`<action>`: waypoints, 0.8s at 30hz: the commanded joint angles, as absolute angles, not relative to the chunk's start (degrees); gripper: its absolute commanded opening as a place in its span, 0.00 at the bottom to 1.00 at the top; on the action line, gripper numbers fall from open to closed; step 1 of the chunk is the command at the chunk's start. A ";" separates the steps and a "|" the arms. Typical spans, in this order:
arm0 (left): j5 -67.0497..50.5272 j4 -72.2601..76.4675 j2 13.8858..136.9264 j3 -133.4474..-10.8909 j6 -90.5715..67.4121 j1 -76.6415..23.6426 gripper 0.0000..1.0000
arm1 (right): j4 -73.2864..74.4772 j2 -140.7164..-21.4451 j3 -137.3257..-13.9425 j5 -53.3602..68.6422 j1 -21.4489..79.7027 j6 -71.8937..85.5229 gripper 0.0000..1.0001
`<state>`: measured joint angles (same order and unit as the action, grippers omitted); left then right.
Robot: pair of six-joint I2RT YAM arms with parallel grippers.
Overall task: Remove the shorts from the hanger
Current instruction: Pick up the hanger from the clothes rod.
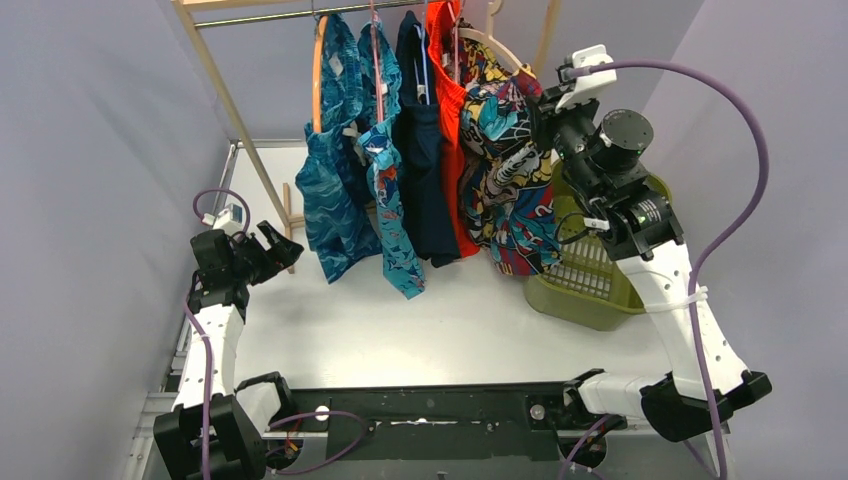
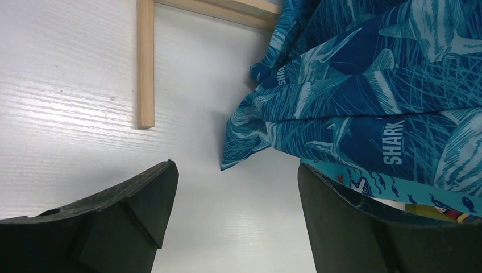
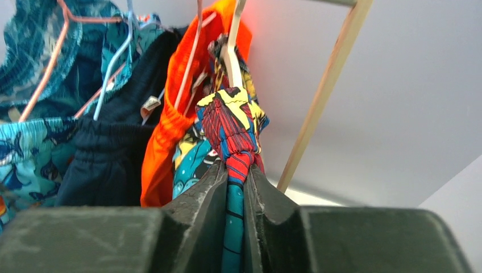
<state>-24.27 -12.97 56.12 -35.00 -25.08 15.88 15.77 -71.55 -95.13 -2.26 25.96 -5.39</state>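
Observation:
Several shorts hang on hangers from a rail: teal shark-print shorts (image 1: 335, 190), turquoise cartoon-print shorts (image 1: 392, 215), navy shorts (image 1: 425, 170), orange-red shorts (image 1: 448, 100) and multicolour patterned shorts (image 1: 510, 180) on a wooden hanger (image 1: 492, 42). My right gripper (image 1: 545, 105) is raised and shut on the patterned shorts (image 3: 233, 122), pinching a bunched fold just below the hanger (image 3: 232, 57). My left gripper (image 1: 278, 245) is open and empty, low over the table, left of the teal shorts (image 2: 364, 96).
An olive-green laundry basket (image 1: 592, 285) stands at the right under the right arm. The rack's wooden legs (image 1: 235, 110) slant down at the left, with a foot bar (image 2: 145, 62) on the white table (image 1: 400, 320). Grey walls close in both sides.

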 commanded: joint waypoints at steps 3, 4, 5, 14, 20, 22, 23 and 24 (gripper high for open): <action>-25.05 -9.84 56.12 -35.59 -24.96 16.50 0.77 | 35.15 -74.63 -104.50 0.99 26.63 -6.46 0.19; -24.96 -9.84 56.05 -35.53 -24.96 16.52 0.77 | 37.99 -76.84 -107.98 1.24 26.63 -6.26 0.24; -24.92 -9.84 56.00 -35.44 -24.96 16.52 0.77 | 41.40 -79.03 -112.08 1.53 26.69 -6.23 0.29; -25.28 -9.85 56.08 -35.47 -24.96 16.73 0.77 | 60.67 -96.60 -139.46 1.90 26.37 -5.40 0.47; -25.88 -9.76 56.52 -35.50 -24.96 16.87 0.77 | 55.99 -95.39 -134.26 -5.51 26.66 -4.05 0.03; -25.92 -9.74 56.51 -35.47 -25.04 16.90 0.77 | 49.57 -92.16 -130.11 -12.20 27.69 -4.31 0.00; -25.90 -9.75 56.51 -35.50 -25.05 16.96 0.77 | 44.23 -89.73 -126.34 -15.53 28.75 -5.49 0.00; -25.90 -9.71 56.43 -35.51 -25.05 16.91 0.77 | 38.18 -86.77 -121.87 -19.07 30.39 -7.27 0.00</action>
